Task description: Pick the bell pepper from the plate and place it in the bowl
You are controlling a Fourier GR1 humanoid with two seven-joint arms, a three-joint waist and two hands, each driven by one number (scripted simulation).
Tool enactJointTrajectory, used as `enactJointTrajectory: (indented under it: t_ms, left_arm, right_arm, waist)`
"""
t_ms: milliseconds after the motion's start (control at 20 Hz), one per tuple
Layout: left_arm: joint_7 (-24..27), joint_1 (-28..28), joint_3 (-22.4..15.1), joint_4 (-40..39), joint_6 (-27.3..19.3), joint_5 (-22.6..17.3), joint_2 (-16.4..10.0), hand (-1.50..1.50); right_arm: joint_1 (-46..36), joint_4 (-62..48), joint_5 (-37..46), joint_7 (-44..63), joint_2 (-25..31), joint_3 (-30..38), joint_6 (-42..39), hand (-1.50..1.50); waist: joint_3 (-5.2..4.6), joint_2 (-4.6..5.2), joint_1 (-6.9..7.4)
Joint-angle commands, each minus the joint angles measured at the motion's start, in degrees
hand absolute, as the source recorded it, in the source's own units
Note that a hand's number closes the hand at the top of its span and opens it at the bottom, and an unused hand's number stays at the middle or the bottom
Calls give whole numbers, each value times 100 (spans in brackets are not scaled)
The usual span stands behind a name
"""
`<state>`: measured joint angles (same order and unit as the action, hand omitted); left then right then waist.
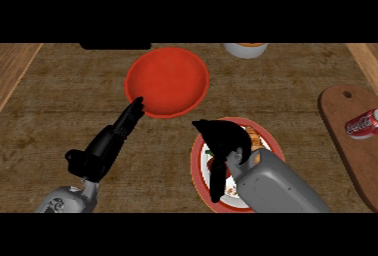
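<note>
Covering the bell pepper [212,162] on the plate [196,170], the right hand [221,137] hides its axis; grasp cannot be told.

Right hand [221,138] over the red-rimmed plate [196,172]; left hand [103,150], fingers [131,114] straight, beside the red bowl [167,82].

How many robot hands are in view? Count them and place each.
2. The left hand is lower left, straight fingertips at the rim of the red bowl; the right hand is over the plate, right of centre. None hidden.
</note>
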<state>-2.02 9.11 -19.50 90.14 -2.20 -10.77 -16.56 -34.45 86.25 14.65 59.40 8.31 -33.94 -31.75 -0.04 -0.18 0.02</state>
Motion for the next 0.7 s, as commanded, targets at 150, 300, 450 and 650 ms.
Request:
enactJointTrajectory:
  t_ms: [150, 300, 450, 650]
  left_arm:
    - [-264, -199, 71, 457, 25, 139, 62, 0]
    - [-219, -205, 247, 437, 273, 105, 16, 0]
    - [-49, 126, 269, -286, 190, 208, 293, 0]
    - [138, -169, 387, -158, 436, 233, 181, 0]
  right_arm:
    - [388, 247, 923, 366, -115, -348, 112, -150]
    - [160, 27, 1162, 127, -207, -13, -35, -150]
    - [451, -117, 1920, 18, -369, -670, 448, -150]
    - [882, 677, 2117, 392, -266, -522, 98, -150]
  waist:
    - [4, 4, 8]
    - [3, 11, 23]
    - [2, 25, -11]
    - [2, 8, -18]
